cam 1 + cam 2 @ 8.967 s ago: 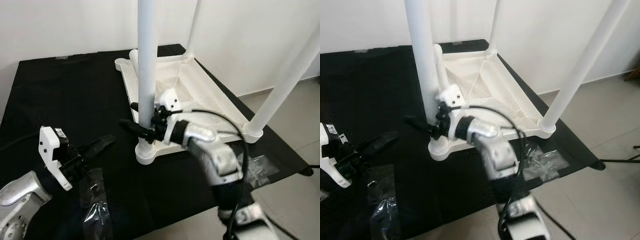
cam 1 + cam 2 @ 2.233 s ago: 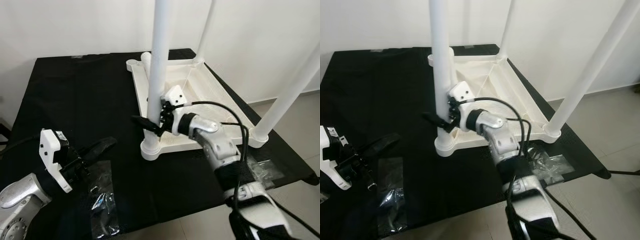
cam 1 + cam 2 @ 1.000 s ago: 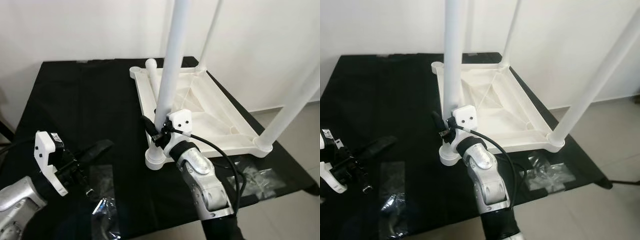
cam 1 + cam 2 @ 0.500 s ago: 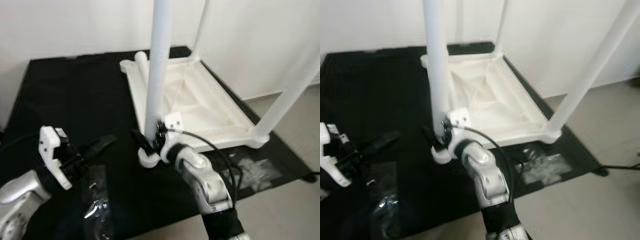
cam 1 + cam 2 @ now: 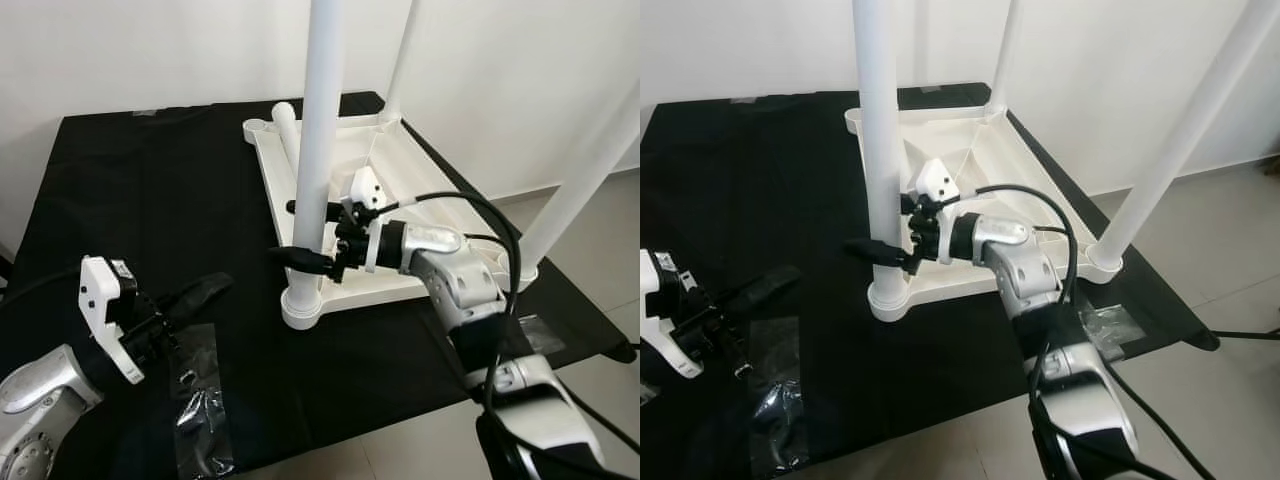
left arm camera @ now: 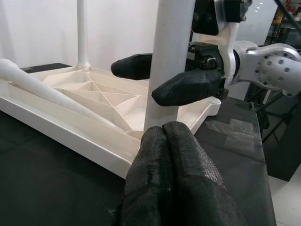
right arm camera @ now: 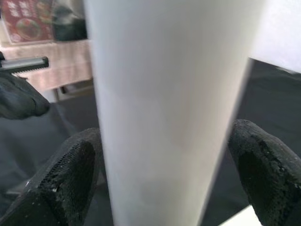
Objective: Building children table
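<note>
A white children's table lies upside down on the black cloth. Three white legs stand upright in its corners: the near-left leg, the far leg and the right leg. Another white leg lies loose inside the tabletop. My right gripper reaches in from the right and is open around the near-left leg low down, one black finger on each side. My left gripper hovers shut and empty over the cloth, to the left of that leg.
A clear plastic bag with small hardware lies on the cloth by my left arm, and another bag lies near the right edge. The black surface ends at the front and right, with tiled floor beyond. A white wall stands behind.
My right arm has turned and shifted a little at the near-left leg, fingers still astride it. The camera shifted. My left gripper stays where it was.
</note>
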{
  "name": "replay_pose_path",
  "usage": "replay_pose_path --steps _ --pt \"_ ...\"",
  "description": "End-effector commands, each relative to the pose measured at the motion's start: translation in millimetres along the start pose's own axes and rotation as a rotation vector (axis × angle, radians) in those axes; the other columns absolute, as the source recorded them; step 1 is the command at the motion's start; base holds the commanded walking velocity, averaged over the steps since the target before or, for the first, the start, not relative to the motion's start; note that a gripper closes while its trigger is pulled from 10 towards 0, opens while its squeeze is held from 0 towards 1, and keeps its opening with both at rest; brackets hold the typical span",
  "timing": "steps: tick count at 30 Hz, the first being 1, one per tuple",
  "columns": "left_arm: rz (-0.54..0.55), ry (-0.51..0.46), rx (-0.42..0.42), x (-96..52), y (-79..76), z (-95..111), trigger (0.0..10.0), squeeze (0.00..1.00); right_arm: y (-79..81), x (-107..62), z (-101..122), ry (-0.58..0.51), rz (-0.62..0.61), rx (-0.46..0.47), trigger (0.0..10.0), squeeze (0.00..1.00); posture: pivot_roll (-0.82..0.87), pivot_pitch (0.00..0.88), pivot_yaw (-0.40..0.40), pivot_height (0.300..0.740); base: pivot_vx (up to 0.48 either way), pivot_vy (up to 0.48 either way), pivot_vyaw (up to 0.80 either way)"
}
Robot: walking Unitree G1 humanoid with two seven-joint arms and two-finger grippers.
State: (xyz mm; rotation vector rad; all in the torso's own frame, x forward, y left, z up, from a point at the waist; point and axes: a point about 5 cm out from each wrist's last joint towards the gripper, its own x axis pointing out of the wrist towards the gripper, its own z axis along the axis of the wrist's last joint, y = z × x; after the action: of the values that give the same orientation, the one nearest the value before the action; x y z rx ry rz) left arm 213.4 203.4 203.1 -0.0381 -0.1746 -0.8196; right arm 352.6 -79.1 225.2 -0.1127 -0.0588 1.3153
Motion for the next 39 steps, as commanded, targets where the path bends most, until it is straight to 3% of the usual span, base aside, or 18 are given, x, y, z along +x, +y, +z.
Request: replay_pose_path --steps 1,4,5,7,8,19,25,26,27,28,29,30,31,33,35,39 --pt "-0.005 -0.002 -0.002 -0.4 -2.6 0 10.0 0.0 -4.7 -3.0 1 -0.023 0.018 0.008 10.0 0.0 0.11 0.101 -0.072 0.74 0.0 0.0 0.0" --pt "-0.006 0.001 -0.004 -1.4 -3.8 0 10.0 0.0 -12.4 -2.4 1 -0.023 0.034 0.02 10.0 0.0 0.12 0.104 -0.072 0.74 0.0 0.0 0.0" --pt "-0.006 0.003 -0.005 -1.8 -4.1 0 10.0 0.0 -15.0 -1.4 0 -0.02 0.034 0.028 1.1 0.0 0.12 0.106 -0.072 0.74 0.0 0.0 0.0" --pt "-0.006 0.004 -0.005 -2.2 -4.4 0 10.0 0.0 -16.8 -0.9 0 -0.019 0.039 0.033 1.1 0.0 0.12 0.106 -0.072 0.74 0.0 0.0 0.0" --pt "-0.006 0.005 -0.006 -2.3 -4.7 1 10.0 0.0 -17.8 -0.2 -2 -0.013 0.044 0.04 0.0 0.0 0.13 0.109 -0.072 0.74 0.0 0.0 0.0" --pt "-0.004 0.002 -0.009 -0.9 -4.6 1 10.0 0.0 -18.6 -5.1 -9 0.017 0.103 0.032 0.0 0.0 0.11 0.111 -0.07 0.74 0.0 0.0 0.0" --pt "-0.002 -0.006 -0.009 -0.2 -4.0 2 10.0 0.0 -5.2 -17.5 -24 0.009 0.02 0.013 0.0 0.0 0.08 0.119 -0.071 0.74 0.0 0.0 0.0" --pt "-0.002 -0.007 -0.009 -0.7 -3.3 2 10.0 0.0 5.6 -15.0 -34 0.008 -0.068 0.046 0.0 0.0 0.06 0.122 -0.071 0.74 0.0 0.0 0.0" --pt "-0.003 -0.006 -0.009 -2.1 -1.2 3 10.0 0.0 15.3 -6.9 -49 -0.022 -0.42 0.106 0.0 0.0 0.03 0.125 -0.052 0.74 0.0 0.0 0.0" --pt "-0.003 -0.006 -0.009 -2.1 -1.2 3 10.0 0.0 15.3 -6.9 -49 -0.022 -0.42 0.106 0.0 0.0 0.03 0.125 -0.052 0.74 0.0 0.0 0.0" --pt "-0.003 -0.005 -0.008 -2.7 0.0 3 10.0 0.0 19.7 -9.3 -62 -0.03 -0.734 0.198 0.0 0.0 0.03 0.125 -0.052 0.74 0.0 0.0 0.0" --pt "-0.004 -0.004 -0.008 -2.5 1.7 3 10.0 0.0 44.9 0.5 -76 0.022 -0.781 0.18 0.0 0.0 0.03 0.12 -0.038 0.74 0.0 0.0 0.0" --pt "-0.004 -0.003 -0.008 -2.2 2.8 3 10.0 0.0 64.0 7.8 -82 0.049 -0.78 0.16 0.0 0.0 0.03 0.12 -0.038 0.74 0.0 0.0 0.0" --pt "-0.005 0.002 -0.005 -1.7 4.5 2 10.0 0.0 89.4 25.8 -85 0.077 -0.63 0.124 0.0 0.0 0.02 0.107 -0.034 0.74 0.0 0.0 0.0" --pt "-0.005 0.005 -0.003 -1.7 5.3 2 10.0 0.0 93.8 31.8 -86 0.083 -0.592 0.126 0.0 0.0 0.02 0.107 -0.034 0.74 0.0 0.0 0.0" --pt "0.002 0.002 0.001 0.1 8.2 1 10.0 0.0 77.8 28.0 -87 0.08 -0.636 0.143 0.0 0.0 0.02 0.093 -0.043 0.74 0.0 0.0 0.0"
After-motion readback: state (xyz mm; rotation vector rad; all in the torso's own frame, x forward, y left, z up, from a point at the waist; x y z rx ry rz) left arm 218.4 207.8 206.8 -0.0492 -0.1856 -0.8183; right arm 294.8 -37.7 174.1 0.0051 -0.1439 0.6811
